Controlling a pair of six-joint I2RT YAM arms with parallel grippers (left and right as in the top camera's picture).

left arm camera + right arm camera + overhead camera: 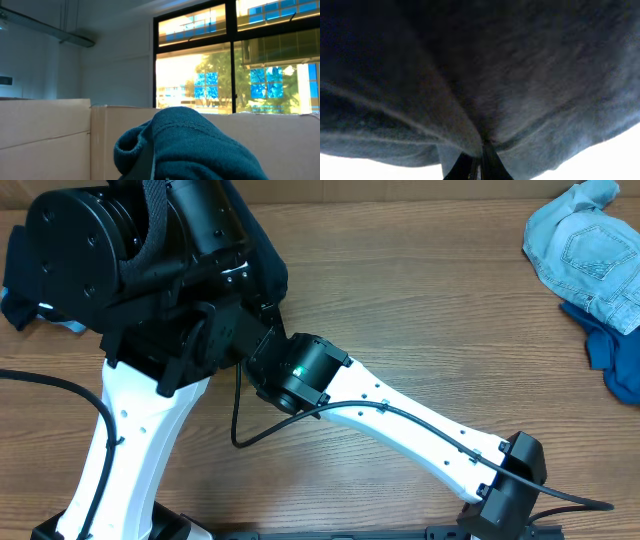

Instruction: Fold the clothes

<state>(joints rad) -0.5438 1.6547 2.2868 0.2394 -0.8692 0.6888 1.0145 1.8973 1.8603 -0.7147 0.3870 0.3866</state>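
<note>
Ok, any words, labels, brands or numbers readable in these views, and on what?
None can be read in any view.
The pale denim piece shows seams and a pocket, no label.
The cardboard boxes are blank on the faces that show.
The dark shirt is plain.

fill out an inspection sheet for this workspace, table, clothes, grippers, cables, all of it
surface: wooden table
job's things: dark shirt held up by both arms; jeans and blue cloth bunched at the right edge
clutter: nothing seen
grippers: left gripper shut on the dark shirt; right gripper shut on a fold of it
cables: black cable looping over the table
surroundings: cardboard boxes, window
</note>
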